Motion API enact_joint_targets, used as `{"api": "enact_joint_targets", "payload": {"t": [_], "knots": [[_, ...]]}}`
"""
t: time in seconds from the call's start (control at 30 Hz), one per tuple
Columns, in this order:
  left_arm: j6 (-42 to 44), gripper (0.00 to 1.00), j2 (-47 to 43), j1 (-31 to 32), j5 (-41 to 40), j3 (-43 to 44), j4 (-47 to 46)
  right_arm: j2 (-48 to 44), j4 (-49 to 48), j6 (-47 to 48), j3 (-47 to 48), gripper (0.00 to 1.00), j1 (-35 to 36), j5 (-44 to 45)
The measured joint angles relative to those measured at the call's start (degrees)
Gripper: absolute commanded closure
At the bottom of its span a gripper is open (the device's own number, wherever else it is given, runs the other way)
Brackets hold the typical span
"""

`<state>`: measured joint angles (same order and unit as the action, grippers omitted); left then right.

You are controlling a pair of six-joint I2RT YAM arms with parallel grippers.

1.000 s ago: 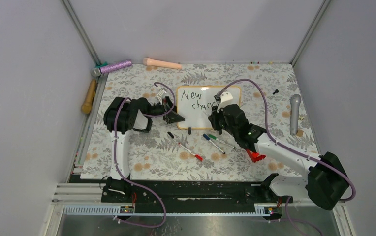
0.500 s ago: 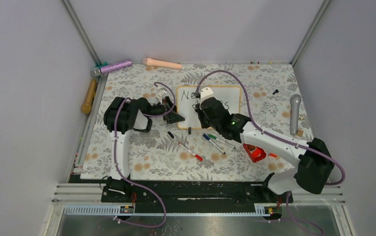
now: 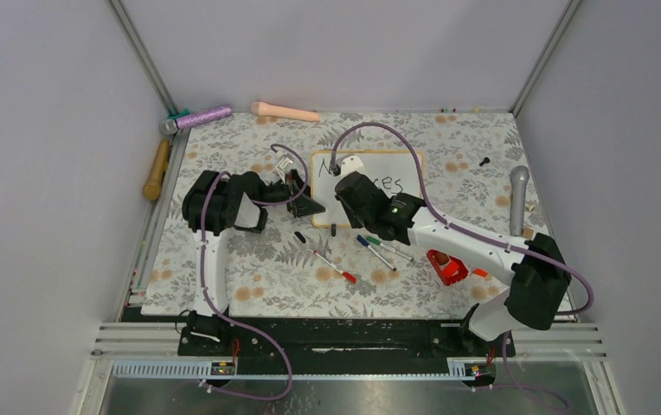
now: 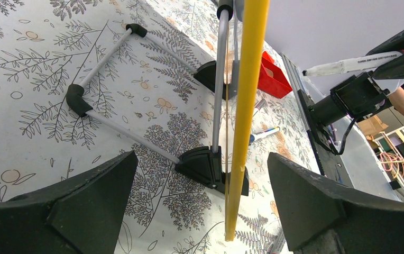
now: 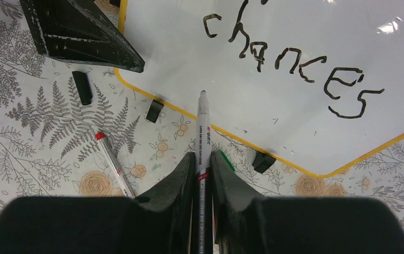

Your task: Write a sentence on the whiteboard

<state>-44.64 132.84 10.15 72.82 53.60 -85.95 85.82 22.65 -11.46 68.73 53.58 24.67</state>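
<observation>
The left tool (image 4: 202,159) stands wide, the whiteboard (image 4: 248,95) (seen edge-on) between its fingers.

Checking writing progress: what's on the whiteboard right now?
On the whiteboard: "chances" in black, bare white below it. The line above is cut off in the right wrist view and mostly covered by the right arm from above.

The whiteboard (image 5: 305,132) is showing a glossy white face, catching glare, inside a thin, smooth yellowish frame looking like light wood. The desk (image 3: 266,285) is wearing a matt floral-printed covering, while the right pincer (image 5: 203,159) is presenting matt black plastic around a smooth white plastic marker (image 5: 202,132).
</observation>
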Motion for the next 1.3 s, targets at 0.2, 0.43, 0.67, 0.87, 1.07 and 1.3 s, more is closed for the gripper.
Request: {"api": "enact_joint_targets", "payload": {"t": [0.2,0.43,0.67,0.87,1.07,1.3], "knots": [[0.0,0.01,0.0,0.0,0.0,0.0,0.0,4.3,2.7,-0.4,3.4,1.0,0.6,1.4],[0.0,0.01,0.0,0.0,0.0,0.0,0.0,8.7,5.1,-1.4,7.3,1.0,1.8,4.9],[0.0,0.01,0.0,0.0,0.0,0.0,0.0,8.9,8.2,-12.5,10.1,1.0,2.0,10.4],[0.0,0.01,0.0,0.0,0.0,0.0,0.0,8.3,9.5,-18.7,10.1,1.0,2.0,12.5],[0.0,0.01,0.0,0.0,0.0,0.0,0.0,9.4,15.6,-24.2,12.6,1.0,3.5,18.4],[0.0,0.01,0.0,0.0,0.0,0.0,0.0,15.1,18.6,-24.8,18.6,1.0,5.1,20.5]]}}
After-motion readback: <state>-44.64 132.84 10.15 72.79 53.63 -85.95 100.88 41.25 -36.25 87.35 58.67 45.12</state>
